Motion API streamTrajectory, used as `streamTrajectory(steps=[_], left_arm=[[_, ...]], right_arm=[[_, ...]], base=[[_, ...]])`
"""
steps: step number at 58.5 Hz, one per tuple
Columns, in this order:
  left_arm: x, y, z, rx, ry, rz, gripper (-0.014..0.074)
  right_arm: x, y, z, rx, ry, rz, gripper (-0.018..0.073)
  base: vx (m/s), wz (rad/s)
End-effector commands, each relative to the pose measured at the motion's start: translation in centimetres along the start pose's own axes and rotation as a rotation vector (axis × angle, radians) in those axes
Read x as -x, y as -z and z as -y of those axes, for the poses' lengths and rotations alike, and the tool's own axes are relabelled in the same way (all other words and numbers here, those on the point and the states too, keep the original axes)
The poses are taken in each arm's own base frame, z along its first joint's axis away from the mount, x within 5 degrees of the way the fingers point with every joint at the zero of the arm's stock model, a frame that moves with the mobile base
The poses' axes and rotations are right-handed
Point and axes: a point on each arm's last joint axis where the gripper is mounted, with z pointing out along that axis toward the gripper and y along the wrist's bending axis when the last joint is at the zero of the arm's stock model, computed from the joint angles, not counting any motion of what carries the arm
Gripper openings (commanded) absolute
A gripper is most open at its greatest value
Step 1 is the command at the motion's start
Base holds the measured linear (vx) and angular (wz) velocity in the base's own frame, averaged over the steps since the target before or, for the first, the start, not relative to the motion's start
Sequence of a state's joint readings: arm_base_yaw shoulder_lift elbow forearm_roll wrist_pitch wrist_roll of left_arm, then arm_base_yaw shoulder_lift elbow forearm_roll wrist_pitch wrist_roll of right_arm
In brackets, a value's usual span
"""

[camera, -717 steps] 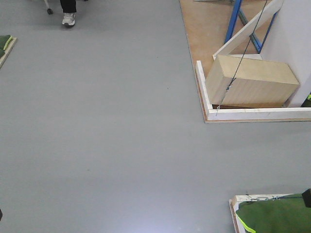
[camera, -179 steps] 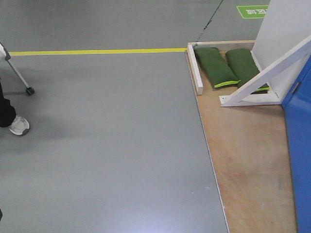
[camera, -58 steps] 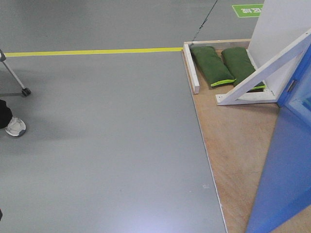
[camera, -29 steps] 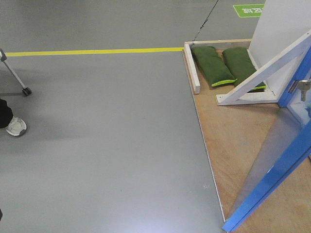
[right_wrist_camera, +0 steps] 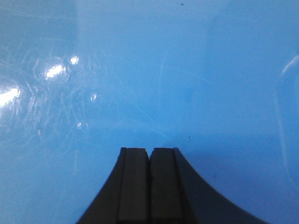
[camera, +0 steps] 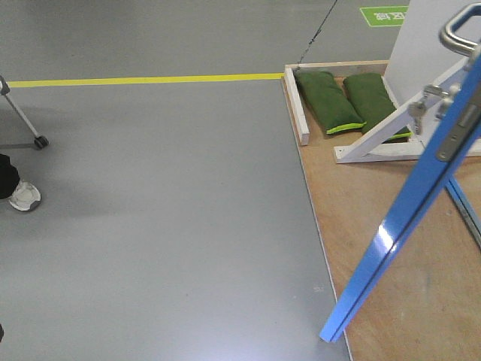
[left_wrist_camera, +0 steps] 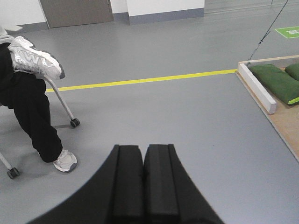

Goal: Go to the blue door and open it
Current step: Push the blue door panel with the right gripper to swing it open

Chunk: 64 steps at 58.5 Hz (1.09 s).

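Note:
The blue door [camera: 398, 218] stands swung open over the wooden platform and shows edge-on as a slanted blue strip. Its silver lever handle [camera: 456, 28] sits at the top right, with a bunch of keys [camera: 415, 113] hanging below it and the metal latch plate [camera: 460, 129] on the edge. In the right wrist view the glossy blue door [right_wrist_camera: 140, 70] fills the picture. My right gripper [right_wrist_camera: 149, 151] is shut and empty close in front of that panel. My left gripper [left_wrist_camera: 144, 148] is shut and empty above the grey floor.
The wooden platform [camera: 361, 203] has a white kerb [camera: 298, 113], two green sandbags [camera: 329, 99] and a white slanted beam [camera: 391, 124]. A yellow floor line [camera: 150, 78] crosses the grey floor. A seated person [left_wrist_camera: 28, 102] on a wheeled chair is at the left.
The blue door has swung further open, from showing its broad face to standing edge-on. Its handle, keys and latch plate have come into view. The base has barely moved.

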State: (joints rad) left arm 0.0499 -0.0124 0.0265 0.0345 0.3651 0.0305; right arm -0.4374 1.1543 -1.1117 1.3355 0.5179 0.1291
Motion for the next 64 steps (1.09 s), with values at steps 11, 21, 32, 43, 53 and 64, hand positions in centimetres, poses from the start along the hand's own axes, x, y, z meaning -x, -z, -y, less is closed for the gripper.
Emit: streamTrajectory(steps=[11, 21, 32, 43, 53, 64], left_arm=[[0.7, 0.1, 0.0, 0.003, 0.008, 0.092, 0.007], [0.7, 0.1, 0.0, 0.003, 0.008, 0.092, 0.007], [0.7, 0.1, 0.0, 0.003, 0.008, 0.092, 0.007], [0.7, 0.1, 0.0, 0.003, 0.008, 0.092, 0.007], [0.7, 0.1, 0.0, 0.003, 0.008, 0.092, 0.007], [0.7, 0.1, 0.0, 0.003, 0.008, 0.092, 0.007]], right_arm=[[-2.1, -2.3, -0.4, -0.015, 0.135, -0.005, 0.0002], [-3.0, -3.9, 0.6, -0.073, 0.327, 0.017, 0.0002], [-3.2, -5.8, 1.3, -0.088, 0.509, 0.092, 0.0002], [-4.0, -7.2, -1.0, 0.002, 0.661, 0.147, 0.0002], [-5.8, -7.4, -2.7, 0.07, 0.674, 0.113, 0.0002], [-5.9, -7.5, -2.6, 0.058, 0.672, 0.095, 0.0002]], base=[[0.0, 0.0], [0.0, 0.0], [0.0, 0.0], [0.0, 0.0], [0.0, 0.0], [0.0, 0.0]])
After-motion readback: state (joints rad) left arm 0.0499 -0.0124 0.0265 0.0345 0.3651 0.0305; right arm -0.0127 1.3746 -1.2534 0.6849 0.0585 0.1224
